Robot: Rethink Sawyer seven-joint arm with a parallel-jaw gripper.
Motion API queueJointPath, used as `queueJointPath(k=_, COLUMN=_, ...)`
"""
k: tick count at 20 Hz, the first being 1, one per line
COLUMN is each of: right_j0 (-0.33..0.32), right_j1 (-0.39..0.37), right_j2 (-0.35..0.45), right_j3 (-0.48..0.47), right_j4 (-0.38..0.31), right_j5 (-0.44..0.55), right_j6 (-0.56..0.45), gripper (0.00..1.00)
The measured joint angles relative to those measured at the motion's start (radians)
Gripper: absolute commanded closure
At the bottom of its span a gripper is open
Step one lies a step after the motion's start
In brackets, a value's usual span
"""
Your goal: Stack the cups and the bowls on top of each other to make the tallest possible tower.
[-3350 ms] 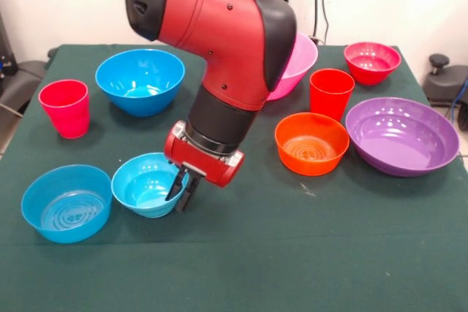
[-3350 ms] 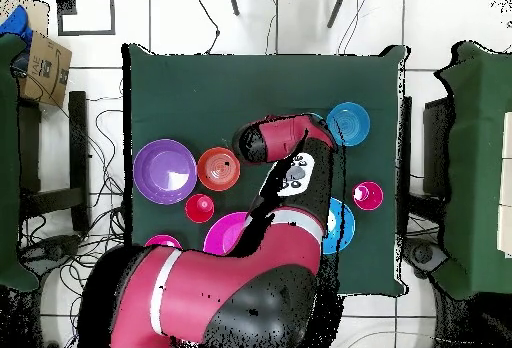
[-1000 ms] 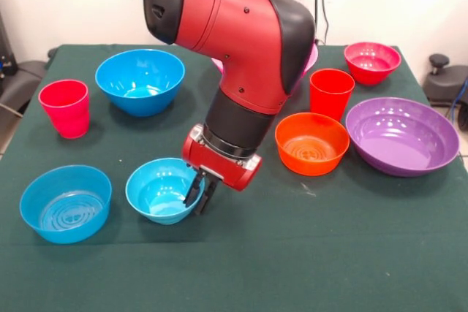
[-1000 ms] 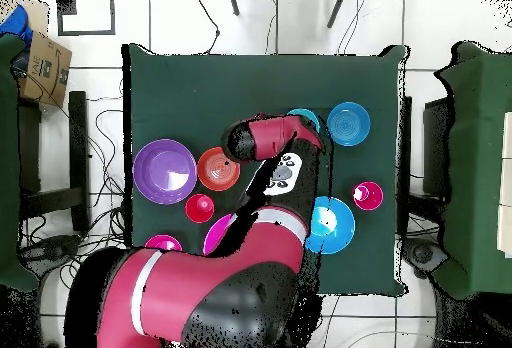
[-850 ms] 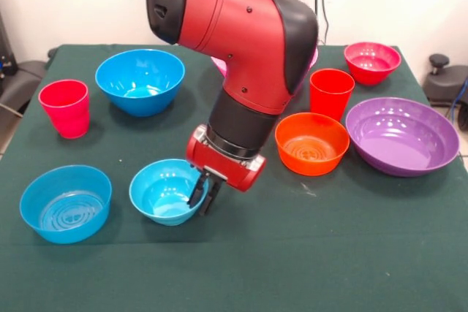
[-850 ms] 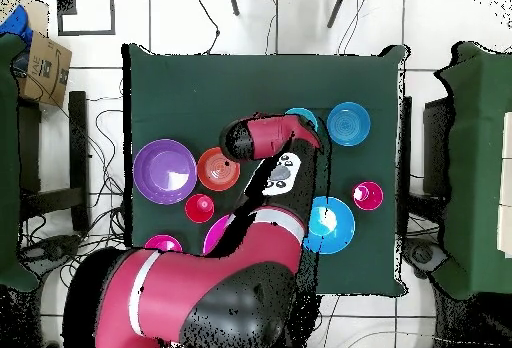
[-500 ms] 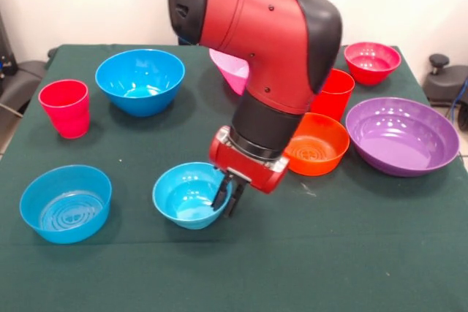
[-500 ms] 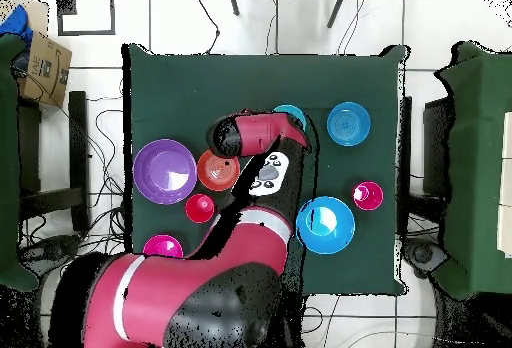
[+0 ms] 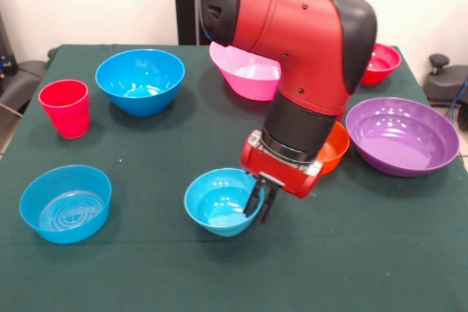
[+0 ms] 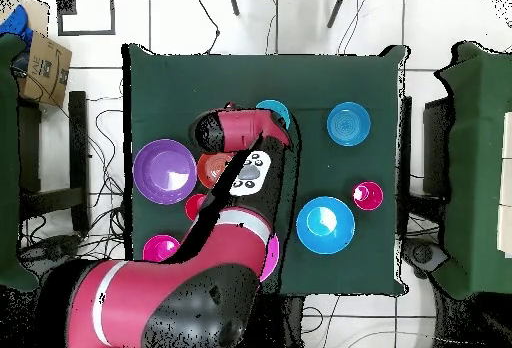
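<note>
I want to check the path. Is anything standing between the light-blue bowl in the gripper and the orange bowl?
Nothing visible does. The gripper holds the light-blue bowl by its rim, and only bare cloth lies between it and the orange bowl, which the arm partly hides.

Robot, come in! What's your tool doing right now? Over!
Tool shut on rim of small light-blue plastic bowl. Small orange plastic bowl close beside, partly behind arm. No tower yet. Path between them clear.

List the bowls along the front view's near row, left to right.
Small blue bowl → small light-blue bowl, its rim pinched in the gripper → small orange bowl → wide purple bowl, both set somewhat farther back.
</note>
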Motion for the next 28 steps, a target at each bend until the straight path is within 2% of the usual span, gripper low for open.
queueJointPath(k=18, right_j0=0.061, right_j1=0.084, right_j2=-0.106, right_j3=-0.077, right_j4=0.128, right_j5=0.001, right_j6=0.0, gripper=1.0)
queueJointPath(k=28, right_j0=0.063, right_j1=0.088, right_j2=-0.116, right_j3=-0.079, right_j4=0.145, right_j5=0.001, right_j6=0.0, gripper=1.0)
